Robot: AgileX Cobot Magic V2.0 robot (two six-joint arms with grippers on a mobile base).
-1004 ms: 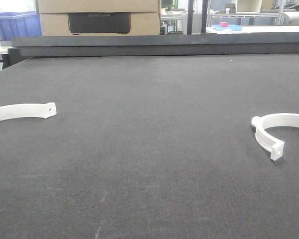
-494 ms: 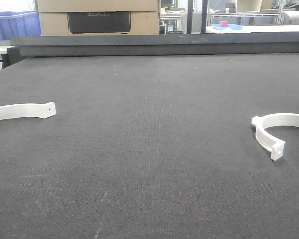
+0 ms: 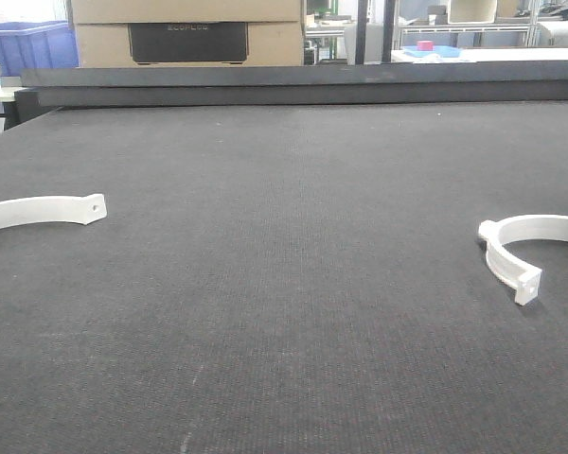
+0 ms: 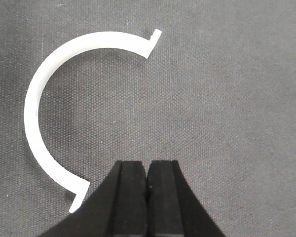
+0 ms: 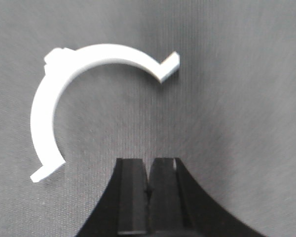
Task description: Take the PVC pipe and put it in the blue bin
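The PVC pipe (image 3: 540, 227), a white C-shaped half-ring with small square tabs, lies on the dark mat at the right edge of the front view. In the right wrist view the PVC pipe (image 5: 42, 113) lies ahead and to the left of my right gripper (image 5: 148, 163), which is shut on nothing and apart from it. My left gripper (image 4: 147, 165) is shut and empty too. Its left finger is beside the near end of another white arc (image 4: 34, 108). The blue bin (image 3: 28, 45) stands beyond the table at the far left. Neither gripper shows in the front view.
The second white arc (image 3: 38, 210), with a round hole in its end, lies at the mat's left edge. A raised dark ledge (image 3: 293, 85) borders the table's far side. Behind it sit a cardboard box (image 3: 185, 33) and shelving.
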